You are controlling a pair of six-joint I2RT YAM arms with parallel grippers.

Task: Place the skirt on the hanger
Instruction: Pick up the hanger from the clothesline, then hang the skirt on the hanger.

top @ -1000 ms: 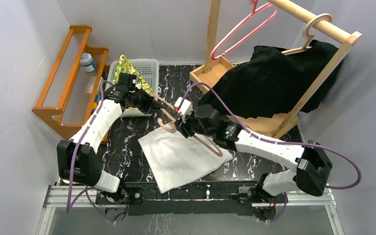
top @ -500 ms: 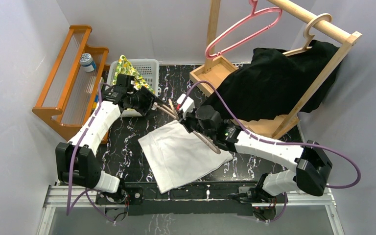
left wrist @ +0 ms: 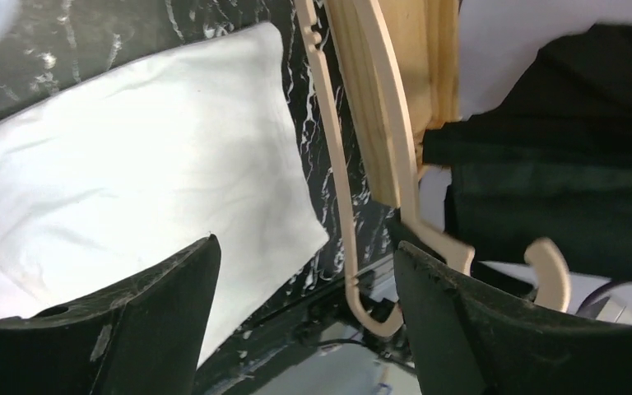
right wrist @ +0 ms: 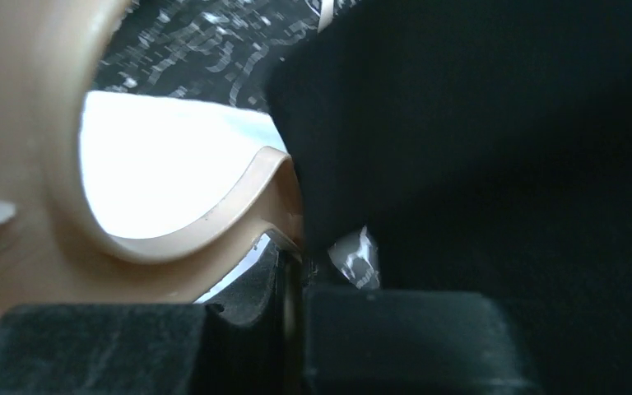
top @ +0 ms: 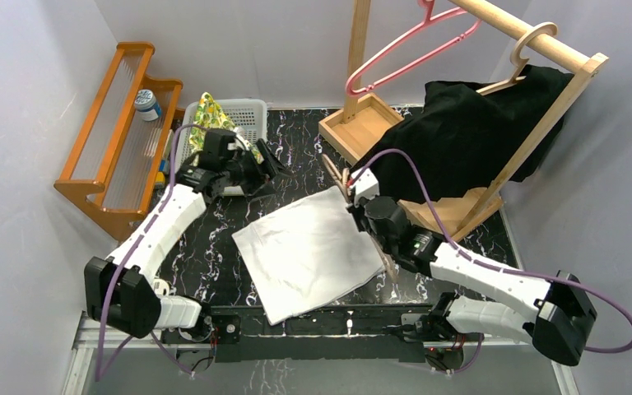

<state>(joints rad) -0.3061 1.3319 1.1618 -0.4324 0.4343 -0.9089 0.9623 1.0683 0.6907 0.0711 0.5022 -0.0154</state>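
The white skirt point(top: 309, 247) lies flat on the black marble table point(top: 214, 239). A pale wooden hanger point(top: 335, 174) stands tilted along the skirt's right edge, with my right gripper point(top: 355, 207) shut on it. In the right wrist view the hanger's curved wood point(right wrist: 173, 239) sits pinched at the right gripper point(right wrist: 292, 271), with the skirt point(right wrist: 156, 173) bright behind it. My left gripper point(top: 270, 164) hangs open by the basket, clear of the hanger. In the left wrist view the left gripper point(left wrist: 304, 280) is wide, with the skirt point(left wrist: 132, 164) and hanger point(left wrist: 337, 164) beyond it.
An orange wooden rack point(top: 123, 123) stands at the left. A white basket point(top: 243, 111) holds a yellow patterned cloth point(top: 214, 115). The wooden clothes stand point(top: 535, 37) at the back right carries a pink hanger point(top: 403, 49) and a black garment point(top: 469, 132).
The left gripper opened, let go of the hanger and stayed by the basket. The right gripper shut on the hanger and carried it right, off the skirt's top to its right edge.
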